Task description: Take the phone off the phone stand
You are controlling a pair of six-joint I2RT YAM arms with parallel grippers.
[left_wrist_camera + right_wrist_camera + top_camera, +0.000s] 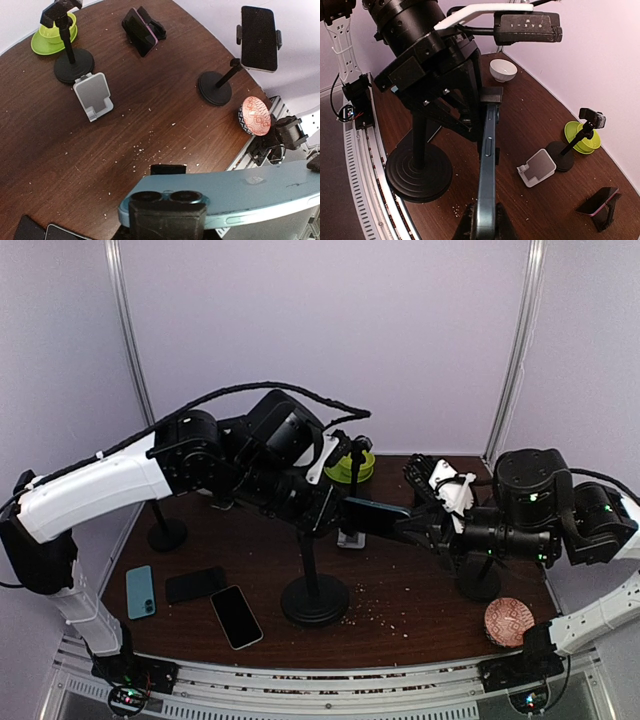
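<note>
One phone (487, 150) in right pincer (484, 224), seemingly.

Three phones flat at near left of dark wood table (430, 638): teal phone (140, 592) leftmost, black phone (195, 584), pale-rimmed phone (237, 616) nearest. Lime-green bowl (350, 466) at far edge. White bowl (502, 70) near far wall. Patterned reddish bowl (508, 621) near right. Small grey cradle (95, 95) mid-table. Crumbs (380, 613) scattered.
</note>
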